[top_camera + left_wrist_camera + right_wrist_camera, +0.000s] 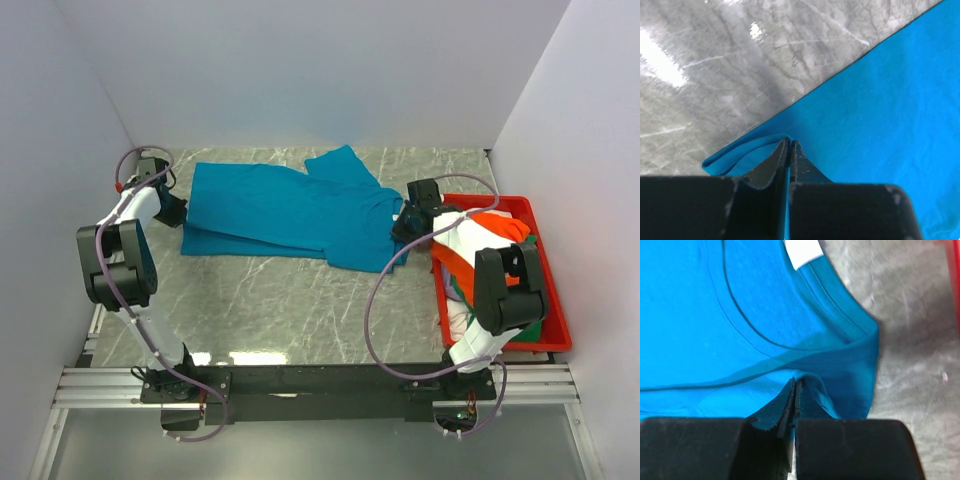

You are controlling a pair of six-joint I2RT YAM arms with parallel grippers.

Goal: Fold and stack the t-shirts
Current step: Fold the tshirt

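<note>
The teal t-shirt (290, 210) stretches left to right across the table (280, 300), left claw (790, 145) clamped on its hem end, right claw (795, 384) on its collar.

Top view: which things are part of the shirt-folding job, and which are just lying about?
Job: teal shirt; left gripper and right gripper, both shut on it.
Lying about: red bin holding the orange shirt; table.

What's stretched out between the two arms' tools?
The teal-blue t-shirt spans the whole stretch from the left tool to the right tool, each shut on an edge of it; the top view shows this.
</note>
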